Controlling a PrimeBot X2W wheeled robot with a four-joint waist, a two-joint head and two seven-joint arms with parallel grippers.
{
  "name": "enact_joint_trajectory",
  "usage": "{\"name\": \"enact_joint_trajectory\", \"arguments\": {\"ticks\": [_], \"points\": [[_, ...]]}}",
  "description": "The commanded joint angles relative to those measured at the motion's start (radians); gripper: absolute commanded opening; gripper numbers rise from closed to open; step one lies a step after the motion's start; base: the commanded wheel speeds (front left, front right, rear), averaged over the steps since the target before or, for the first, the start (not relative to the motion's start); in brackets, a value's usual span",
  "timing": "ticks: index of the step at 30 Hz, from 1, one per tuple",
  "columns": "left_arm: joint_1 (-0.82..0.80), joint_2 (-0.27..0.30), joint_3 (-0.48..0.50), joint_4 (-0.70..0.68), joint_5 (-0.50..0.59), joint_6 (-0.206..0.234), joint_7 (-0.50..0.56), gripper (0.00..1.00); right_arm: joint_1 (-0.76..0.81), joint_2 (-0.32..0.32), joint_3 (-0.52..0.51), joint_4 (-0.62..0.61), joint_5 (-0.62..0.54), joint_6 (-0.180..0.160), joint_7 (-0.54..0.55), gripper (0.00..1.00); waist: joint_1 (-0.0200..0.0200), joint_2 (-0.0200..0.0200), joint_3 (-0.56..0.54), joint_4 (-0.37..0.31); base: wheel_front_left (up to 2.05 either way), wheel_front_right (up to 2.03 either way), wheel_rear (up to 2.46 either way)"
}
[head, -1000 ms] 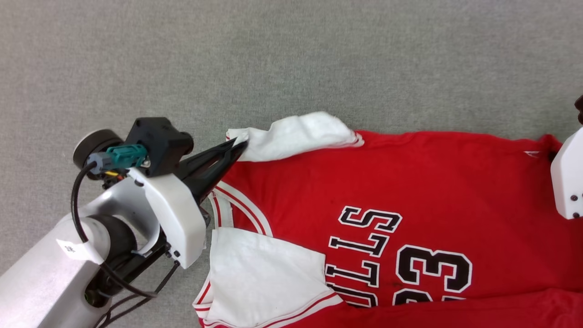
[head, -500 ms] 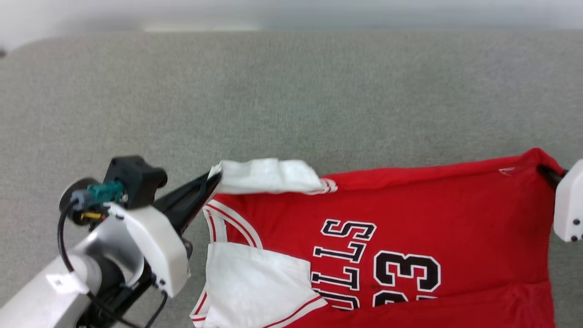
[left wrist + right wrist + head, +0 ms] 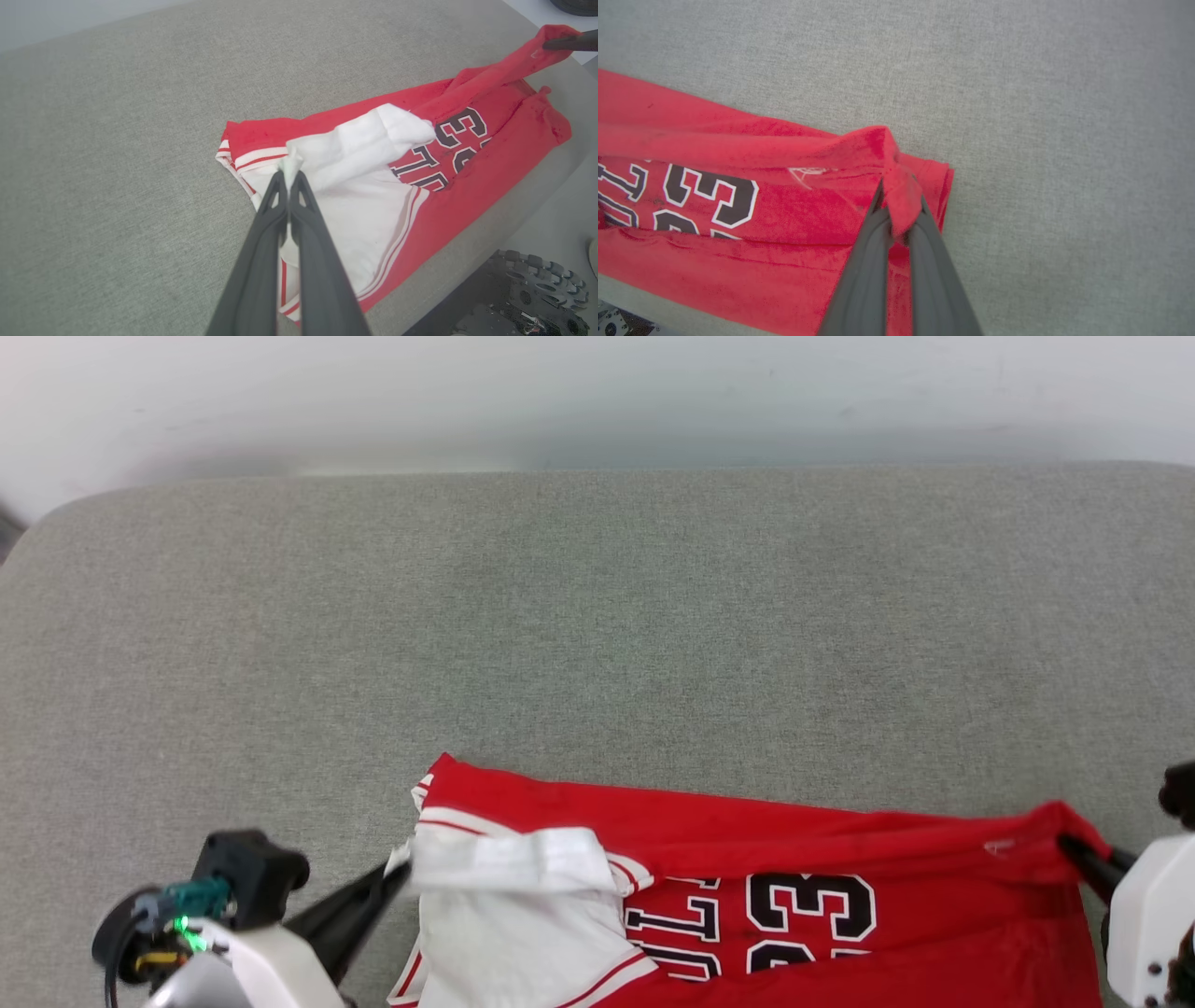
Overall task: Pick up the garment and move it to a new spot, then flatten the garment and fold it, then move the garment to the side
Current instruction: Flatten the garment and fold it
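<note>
Red jersey (image 3: 840,859) with the 23 on it lies along the bottom of the head view, stretched from lower left to lower right over a grey padded surface (image 3: 597,616).

The left gripper (image 3: 289,176) is clamped tight. Its fingers are pressed together with a pinch of the white sleeve (image 3: 355,140) caught right at the tips, and you can see cloth poking out between them in the middle of the left wrist view. That sleeve is flopped over onto the chest and covers part of the lettering.

The right gripper (image 3: 900,210) is clenched too, biting a bunched corner of the hem (image 3: 901,186). The red fabric wraps over the tips in the centre of the right wrist view. The edge it holds is pulled up into a ridge running off toward the left of that frame.

As for edges, the shirt's far edge is a long, slightly slanted line across the lower head view, and the near part runs off the bottom of the frame. In the left wrist view the shirt's lower right side lies right along the surface's edge, with a dark toothed wheel (image 3: 518,268) below it in the corner.

Plenty of room otherwise. The middle and upper head view is open grey fabric up to the pale wall (image 3: 597,392) at the top, and the surface rounds off at the upper left.
</note>
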Motion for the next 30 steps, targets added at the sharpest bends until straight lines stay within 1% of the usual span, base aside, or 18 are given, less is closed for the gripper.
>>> {"name": "enact_joint_trajectory", "arguments": {"ticks": [1,4,6,9,13,18,26,27,28,29,30], "points": [[0.036,0.007,-0.001,0.0,-0.008,0.009,-0.01,0.0,0.031,-0.013,0.005,-0.002,0.003,-0.001,-0.001,0.0,0.0002,0.0,0.001,0.0,0.0,0.0,0.0],[0.081,0.004,-0.013,0.006,-0.026,0.012,-0.017,0.0,0.061,-0.02,0.012,0.009,0.014,-0.001,-0.001,0.0,0.0002,0.0,-0.004,0.001,0.0,0.0,0.0],[0.1,0.006,-0.021,0.022,-0.029,0.017,-0.011,0.0,0.079,-0.036,0.029,0.014,0.017,-0.001,0.009,0.0,0.0002,0.0,-0.007,0.003,0.0,0.0,0.0],[0.114,0.005,-0.039,0.047,-0.032,0.008,-0.004,0.0,0.09,-0.048,0.047,0.02,0.026,-0.001,0.014,0.0,0.0002,0.0,-0.009,0.003,0.0,0.0,0.0],[0.113,-0.016,-0.074,0.108,-0.028,-0.019,0.005,0.0,0.106,-0.091,0.098,0.045,0.017,-0.001,0.008,0.0,0.0002,0.0,-0.008,0.003,0.0,0.0,0.0],[0.081,-0.045,-0.11,0.203,-0.01,-0.057,0.009,0.0,0.093,-0.116,0.153,0.094,0.03,-0.001,-0.029,0.0,0.0002,0.0,-0.001,0.0,0.0,0.0,0.0],[0.041,-0.098,-0.152,0.322,0.006,-0.103,0.002,0.0,0.061,-0.152,0.248,0.155,0.037,-0.001,-0.082,0.0,0.0002,0.0,0.014,-0.011,0.0,0.0,0.0],[0.038,-0.108,-0.154,0.334,0.002,-0.107,0.001,0.03,0.057,-0.153,0.257,0.162,0.04,-0.001,-0.086,0.0,0.0002,0.0,0.017,-0.011,0.0,0.0,0.0],[0.038,-0.118,-0.155,0.349,-0.007,-0.106,0.003,0.64,0.055,-0.15,0.263,0.172,0.047,-0.001,-0.086,0.12,0.0002,0.0,0.019,-0.012,0.0,0.0,0.0],[0.036,-0.125,-0.156,0.359,-0.014,-0.108,0.008,1.0,0.056,-0.138,0.267,0.181,0.063,-0.001,-0.08,0.98,0.0002,0.0,0.019,-0.012,0.0,0.0,0.0],[0.03,-0.129,-0.157,0.368,-0.016,-0.111,0.007,1.0,0.054,-0.128,0.266,0.186,0.081,-0.001,-0.077,1.0,0.0002,0.0,0.018,-0.013,0.0,0.0,0.0]]}}
